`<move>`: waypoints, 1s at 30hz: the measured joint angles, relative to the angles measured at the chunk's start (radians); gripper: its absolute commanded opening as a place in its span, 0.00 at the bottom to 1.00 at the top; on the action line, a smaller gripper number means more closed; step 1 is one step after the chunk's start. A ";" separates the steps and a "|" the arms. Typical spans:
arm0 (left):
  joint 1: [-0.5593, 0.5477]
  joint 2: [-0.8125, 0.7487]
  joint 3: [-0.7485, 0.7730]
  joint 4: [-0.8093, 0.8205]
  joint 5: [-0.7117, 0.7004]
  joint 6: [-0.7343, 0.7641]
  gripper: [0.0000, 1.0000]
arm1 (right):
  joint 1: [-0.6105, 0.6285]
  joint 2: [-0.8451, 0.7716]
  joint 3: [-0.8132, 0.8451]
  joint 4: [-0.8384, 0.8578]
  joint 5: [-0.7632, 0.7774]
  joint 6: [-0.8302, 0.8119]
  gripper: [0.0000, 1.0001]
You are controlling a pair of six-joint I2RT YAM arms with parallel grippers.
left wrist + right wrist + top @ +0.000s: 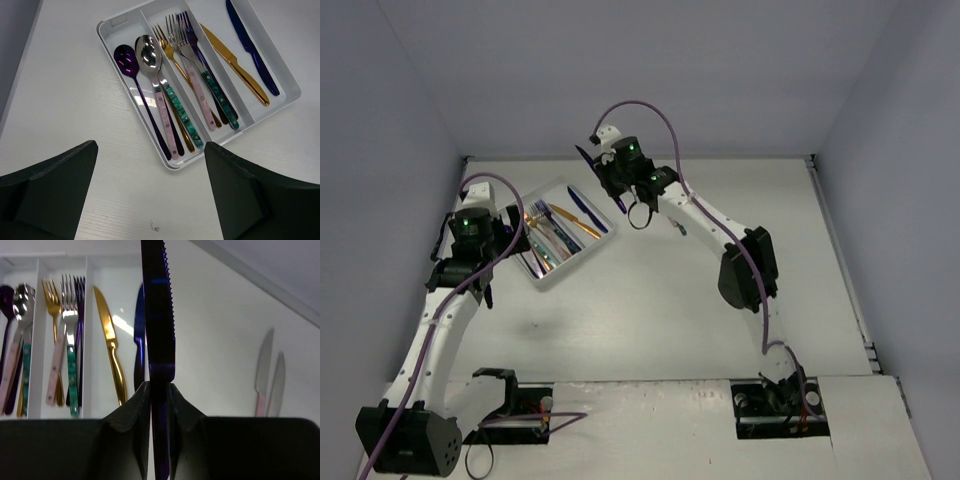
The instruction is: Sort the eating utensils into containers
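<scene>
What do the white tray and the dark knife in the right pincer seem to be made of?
The white tray looks like plastic: smooth, slightly glossy, with thin moulded walls and rounded corners. The dark knife, clamped in the right pincer, is likely metal with a shiny purple-blue coating; its serrated blade reflects light like a mirror.

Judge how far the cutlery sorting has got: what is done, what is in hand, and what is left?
Done: the tray holds spoons, forks, and a gold knife beside a blue knife, each kind in its own compartment. In hand: the right gripper is shut on a dark serrated knife. Left: two silver knives lie outside the tray. The left gripper hangs open, empty.
</scene>
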 measured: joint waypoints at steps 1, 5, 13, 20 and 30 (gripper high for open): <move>0.000 -0.001 0.000 0.000 -0.003 0.001 0.86 | 0.002 0.056 0.068 0.007 -0.011 -0.002 0.00; 0.000 -0.008 0.000 0.001 -0.016 0.004 0.86 | 0.014 0.250 0.264 0.004 -0.056 -0.003 0.00; 0.000 -0.015 0.000 0.001 -0.023 0.005 0.86 | 0.032 0.427 0.334 0.026 -0.119 -0.002 0.05; 0.000 -0.015 0.000 0.001 -0.023 0.005 0.86 | 0.038 0.442 0.327 0.056 -0.139 -0.004 0.42; 0.000 -0.016 0.000 0.001 -0.020 0.005 0.86 | -0.017 0.204 -0.041 0.121 -0.023 -0.010 0.47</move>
